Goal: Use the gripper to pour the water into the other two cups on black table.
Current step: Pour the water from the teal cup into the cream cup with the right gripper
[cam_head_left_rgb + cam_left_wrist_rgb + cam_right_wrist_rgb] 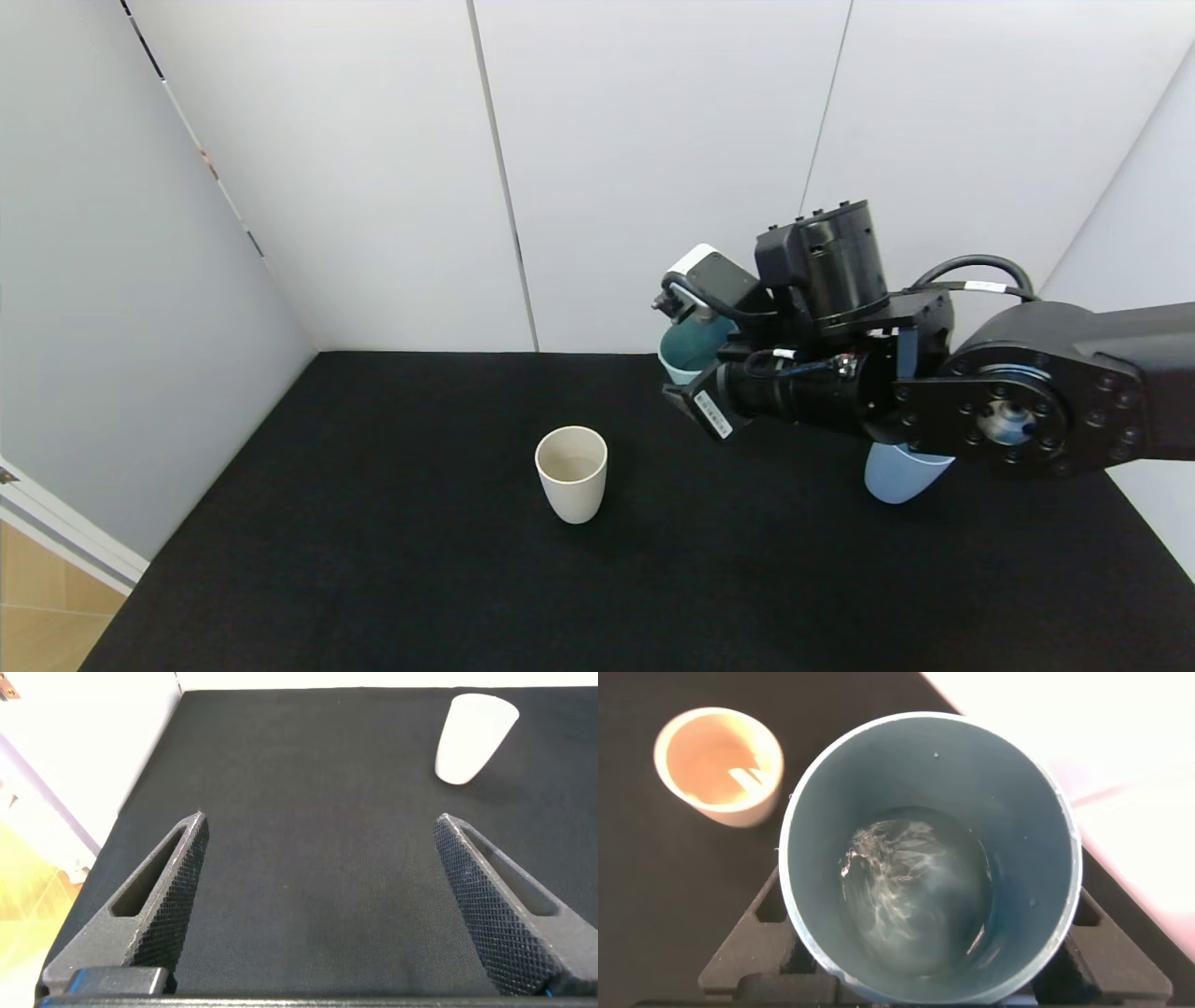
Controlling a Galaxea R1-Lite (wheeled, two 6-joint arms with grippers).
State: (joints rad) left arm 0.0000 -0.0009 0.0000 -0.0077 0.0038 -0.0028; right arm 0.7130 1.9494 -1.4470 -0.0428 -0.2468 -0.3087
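Observation:
My right gripper (698, 369) is shut on the teal cup (693, 347) and holds it raised above the black table (373, 560), behind and to the right of the cream cup (571, 471). In the right wrist view the teal cup (929, 849) holds glinting water (915, 887), with the cream cup (719, 763) standing beyond it. The periwinkle blue cup (898, 476) stands on the table, partly hidden behind my right arm. My left gripper (320, 819) is open and empty over bare table, out of the head view; the cream cup (475, 737) lies farther off.
White wall panels (653, 140) border the table at the back and sides. The table's left edge (121, 597) drops to a wooden floor.

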